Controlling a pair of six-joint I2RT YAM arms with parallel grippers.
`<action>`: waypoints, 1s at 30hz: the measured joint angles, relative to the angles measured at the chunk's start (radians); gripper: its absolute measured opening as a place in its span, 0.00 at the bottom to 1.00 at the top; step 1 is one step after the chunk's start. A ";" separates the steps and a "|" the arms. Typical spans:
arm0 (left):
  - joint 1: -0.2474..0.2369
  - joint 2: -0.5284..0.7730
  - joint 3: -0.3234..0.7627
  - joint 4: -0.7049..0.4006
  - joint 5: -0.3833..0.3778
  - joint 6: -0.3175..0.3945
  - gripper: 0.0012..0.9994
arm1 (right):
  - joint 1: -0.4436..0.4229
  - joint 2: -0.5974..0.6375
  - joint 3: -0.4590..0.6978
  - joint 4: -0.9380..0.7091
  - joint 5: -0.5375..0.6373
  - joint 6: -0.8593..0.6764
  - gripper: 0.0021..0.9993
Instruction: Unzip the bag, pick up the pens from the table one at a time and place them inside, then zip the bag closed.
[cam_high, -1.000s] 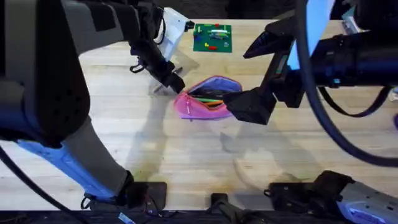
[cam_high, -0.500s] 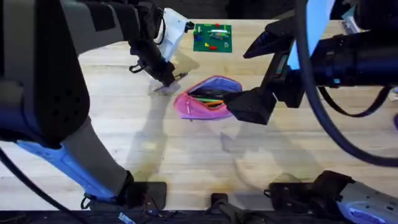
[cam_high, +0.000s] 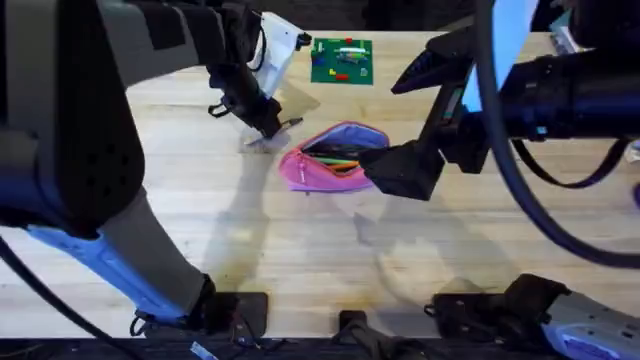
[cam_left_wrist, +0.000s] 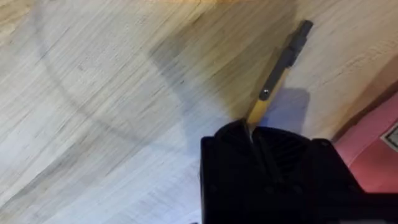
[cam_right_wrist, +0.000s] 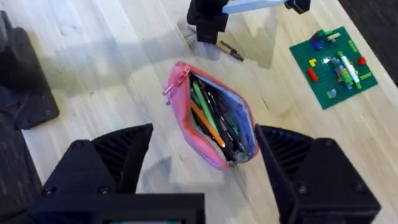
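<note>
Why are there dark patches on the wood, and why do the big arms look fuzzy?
Overhead: the arms near the camera are large and blurred, casting soft shadows on the table. Left wrist: the left gripper holding the pen throws a dark shadow. Right wrist: the bag looks sharp.

Bag (cam_high: 333, 157) mid-table (cam_high: 300, 260), pen (cam_high: 284, 124) just behind-left, green board (cam_high: 341, 61) farther behind.

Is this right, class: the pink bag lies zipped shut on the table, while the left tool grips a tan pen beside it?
Not quite. The bag is unzipped and gaping, with several pens visible inside against its purple lining, as the right wrist view shows. The rest stands: it lies on the table, and the left tool grips a tan pen beside it.
</note>
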 joint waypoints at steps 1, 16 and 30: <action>0.000 -0.001 0.000 0.000 0.000 -0.003 0.04 | 0.000 0.000 0.000 0.000 0.000 0.000 1.00; -0.005 -0.209 -0.002 -0.002 0.005 -0.011 0.04 | 0.000 -0.010 0.000 0.000 0.000 0.000 1.00; -0.177 -0.383 -0.002 -0.002 0.008 -0.029 0.04 | 0.000 -0.178 0.000 -0.124 0.000 0.000 1.00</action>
